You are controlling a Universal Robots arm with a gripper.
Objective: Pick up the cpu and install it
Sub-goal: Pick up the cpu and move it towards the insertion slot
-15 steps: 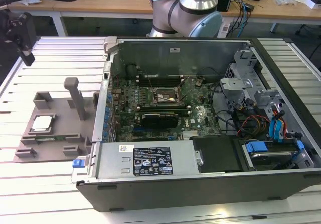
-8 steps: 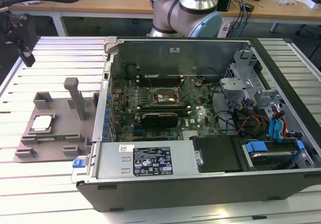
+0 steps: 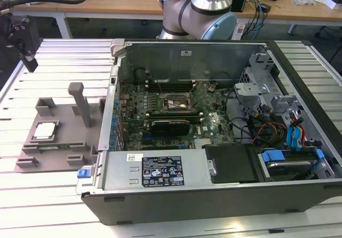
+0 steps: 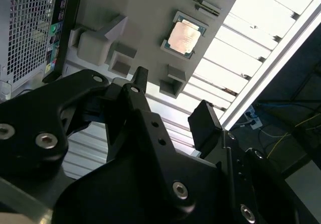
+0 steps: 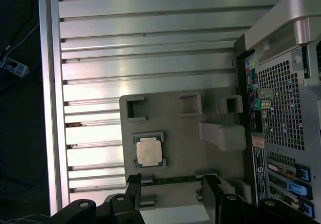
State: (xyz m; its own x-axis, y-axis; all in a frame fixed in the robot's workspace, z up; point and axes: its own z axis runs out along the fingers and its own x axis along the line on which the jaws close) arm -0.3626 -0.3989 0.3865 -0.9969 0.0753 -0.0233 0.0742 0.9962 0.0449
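The cpu [image 3: 45,130] is a small square chip with a pale metal top, lying flat in a recess of the grey plastic fixture [image 3: 64,118] at the exterior view's left. Both wrist views look down on the cpu [image 4: 184,34] [image 5: 149,150] from above. My gripper [image 3: 29,62] hangs high over the slatted table, above and behind the fixture. Its black fingers [image 4: 203,118] stand apart with nothing between them, so the gripper [image 4: 170,96] [image 5: 170,186] is open. The motherboard's socket [image 3: 175,103] lies inside the opened computer case [image 3: 214,195].
The fixture carries a tall upright post [image 3: 80,102] and raised blocks [image 5: 220,133] next to the case's rear panel [image 5: 281,108]. A long black expansion card [image 3: 171,125] sits below the socket. Drive cages and cables [image 3: 278,126] crowd the case's right side. The arm's base [image 3: 197,8] stands behind the case.
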